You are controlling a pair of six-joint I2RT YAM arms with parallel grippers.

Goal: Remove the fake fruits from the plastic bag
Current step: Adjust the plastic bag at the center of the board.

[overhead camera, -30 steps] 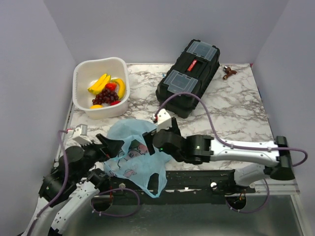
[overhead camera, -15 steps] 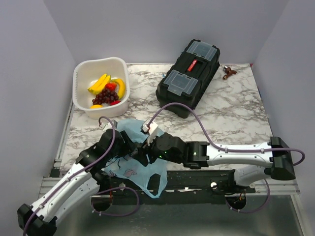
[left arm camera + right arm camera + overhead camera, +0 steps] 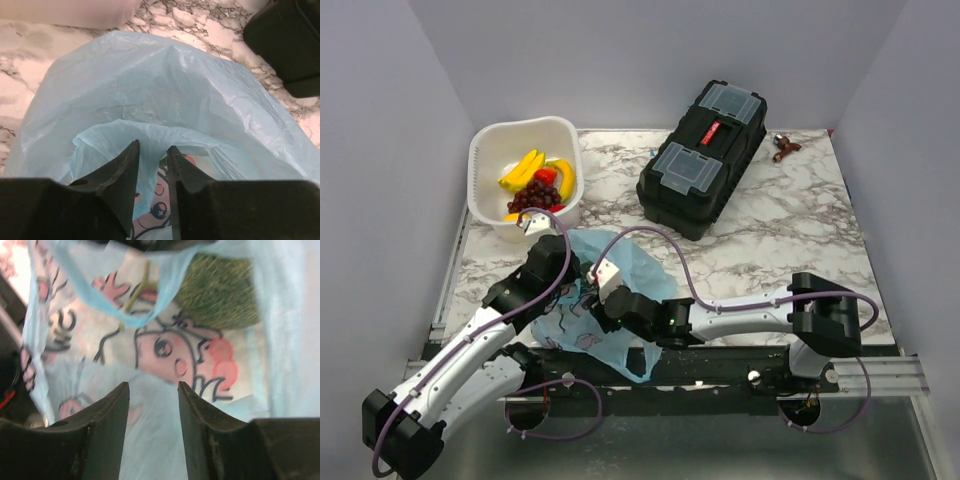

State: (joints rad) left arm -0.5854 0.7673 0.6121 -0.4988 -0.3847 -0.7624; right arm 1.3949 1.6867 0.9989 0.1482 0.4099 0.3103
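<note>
Marble table [image 3: 800,220], cartoon-printed plastic bag [image 3: 620,258], lettering blurred

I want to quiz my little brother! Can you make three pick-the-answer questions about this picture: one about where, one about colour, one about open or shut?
1. Where are the bananas?
A on the floor; B in the white basket; C on a shelf

2. What colour is the plastic bag?
A green; B red; C light blue

3. The black toolbox is:
A shut; B wide open; C upside down

Answers: B, the yellow bananas lie inside the basket's walls. C, the bag's thin film is pale blue with pink cartoons. A, the toolbox lid sits flat and closed on top.
</note>
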